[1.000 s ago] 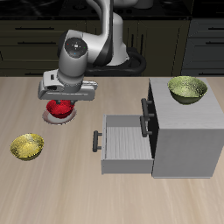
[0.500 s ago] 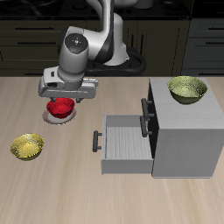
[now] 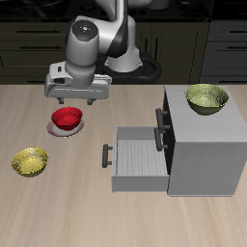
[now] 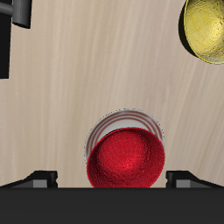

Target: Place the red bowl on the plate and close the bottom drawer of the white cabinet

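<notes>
The red bowl (image 4: 128, 161) covers most of the plate (image 4: 114, 120), so only a crescent of rim and pale centre shows in the wrist view; from the exterior view the plate (image 3: 58, 129) is a thin sliver under the bowl (image 3: 66, 119). The wrist picture's edge cuts off one yellow-green bowl (image 4: 206, 30) and a dark block (image 4: 4, 45). The tool (image 4: 112, 178) shows its two fingertips (image 4: 41, 178) and the dark gripper body there. The bottom drawer (image 3: 138, 155) hides its inner end inside the white cabinet (image 3: 203, 145).
</notes>
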Tool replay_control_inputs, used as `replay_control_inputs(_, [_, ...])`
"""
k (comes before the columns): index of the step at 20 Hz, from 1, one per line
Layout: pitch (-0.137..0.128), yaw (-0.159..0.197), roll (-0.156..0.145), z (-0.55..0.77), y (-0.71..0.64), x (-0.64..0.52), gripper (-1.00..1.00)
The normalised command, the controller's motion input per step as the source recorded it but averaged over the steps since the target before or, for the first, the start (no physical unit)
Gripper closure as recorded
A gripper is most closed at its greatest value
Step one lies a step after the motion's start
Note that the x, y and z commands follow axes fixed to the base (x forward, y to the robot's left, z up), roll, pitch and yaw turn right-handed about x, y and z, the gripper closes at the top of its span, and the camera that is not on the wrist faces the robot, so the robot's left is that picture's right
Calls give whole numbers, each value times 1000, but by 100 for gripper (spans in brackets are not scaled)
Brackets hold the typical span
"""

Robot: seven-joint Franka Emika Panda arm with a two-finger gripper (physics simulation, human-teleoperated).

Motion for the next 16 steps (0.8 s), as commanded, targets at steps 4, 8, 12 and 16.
replay_control_inputs(4, [30,-49,10,143,-107,61,-100])
replay_control_inputs(8, [-36,17,29,358,129,14,-100])
replay_control_inputs(12, [-31,-11,46,335,198,15,-100])
replay_control_inputs(16, [-38,14,4,428,46,56,-100])
